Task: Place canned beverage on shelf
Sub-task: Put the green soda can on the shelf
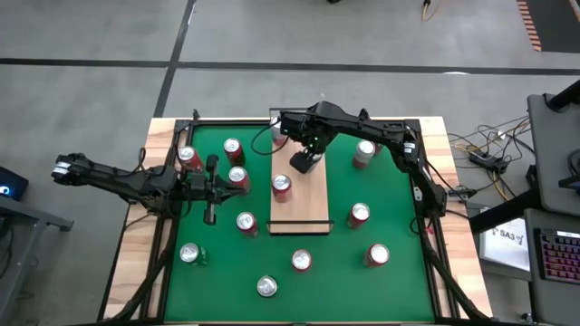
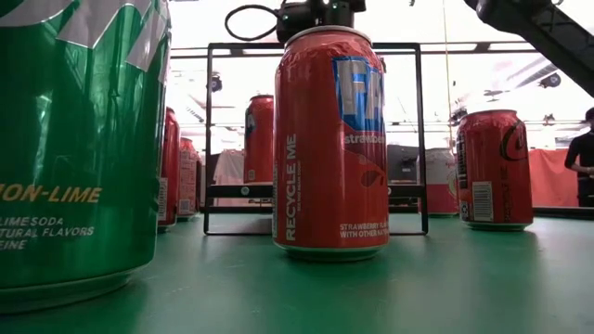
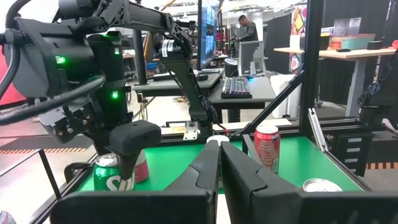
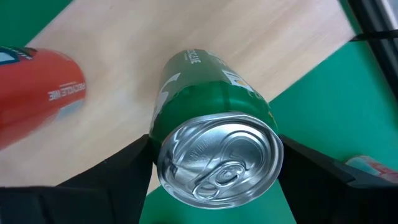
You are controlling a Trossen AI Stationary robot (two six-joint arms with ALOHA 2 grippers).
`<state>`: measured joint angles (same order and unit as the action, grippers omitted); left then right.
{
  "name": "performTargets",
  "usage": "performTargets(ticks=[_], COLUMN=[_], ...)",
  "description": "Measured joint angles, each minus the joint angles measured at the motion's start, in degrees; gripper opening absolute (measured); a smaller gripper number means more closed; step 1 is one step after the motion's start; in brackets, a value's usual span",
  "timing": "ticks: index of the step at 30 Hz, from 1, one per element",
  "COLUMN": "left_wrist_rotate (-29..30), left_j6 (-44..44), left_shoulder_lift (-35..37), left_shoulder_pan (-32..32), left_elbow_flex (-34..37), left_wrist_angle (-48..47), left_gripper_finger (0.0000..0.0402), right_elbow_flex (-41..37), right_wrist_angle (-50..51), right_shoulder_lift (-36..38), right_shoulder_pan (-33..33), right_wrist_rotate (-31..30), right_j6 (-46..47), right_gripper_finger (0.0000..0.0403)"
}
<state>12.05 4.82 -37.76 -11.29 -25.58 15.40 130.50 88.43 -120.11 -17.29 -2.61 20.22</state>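
Note:
My right gripper hangs over the shelf, a pale wood board with black end rails, and is opening at a green can. In the left wrist view this can shows below the gripper's dark finger. A red can stands on the shelf close by, also seen in the right wrist view as the red can. My left gripper is shut and holds nothing. It stays level above the mat's left side, where the high view shows the left gripper. My right gripper is opening around the green can's top, one finger on each side. The fingers come from above, pointing steeply down. The can is upright over the shelf board; whether its base rests on the board I cannot tell.
Several red cans stand scattered on the green mat, among them a red can right of the shelf and a red can by my left gripper. In the low view a big green can and a red can stand close in front.

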Motion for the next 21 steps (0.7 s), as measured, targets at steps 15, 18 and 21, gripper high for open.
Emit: performTargets(ticks=[15, 18, 21], left_wrist_rotate=[0.00, 0.00, 0.00], left_j6=[0.00, 0.00, 0.00], left_shoulder_lift=[0.00, 0.00, 0.00], left_shoulder_pan=[0.00, 0.02, 0.00], left_elbow_flex=[0.00, 0.00, 0.00], left_wrist_angle=[0.00, 0.00, 0.00], left_gripper_finger=[0.0000, 0.0000, 0.0000], right_elbow_flex=[0.06, 1.19, 3.04], right_wrist_angle=[-2.11, -2.09, -2.20], right_shoulder_lift=[0.00, 0.04, 0.38], right_shoulder_pan=[-0.01, -0.01, -0.01], right_wrist_rotate=[2.56, 2.56, 2.56], right_j6=[0.32, 0.69, 1.39], right_gripper_finger=[0.0362, 0.0362, 0.0363])
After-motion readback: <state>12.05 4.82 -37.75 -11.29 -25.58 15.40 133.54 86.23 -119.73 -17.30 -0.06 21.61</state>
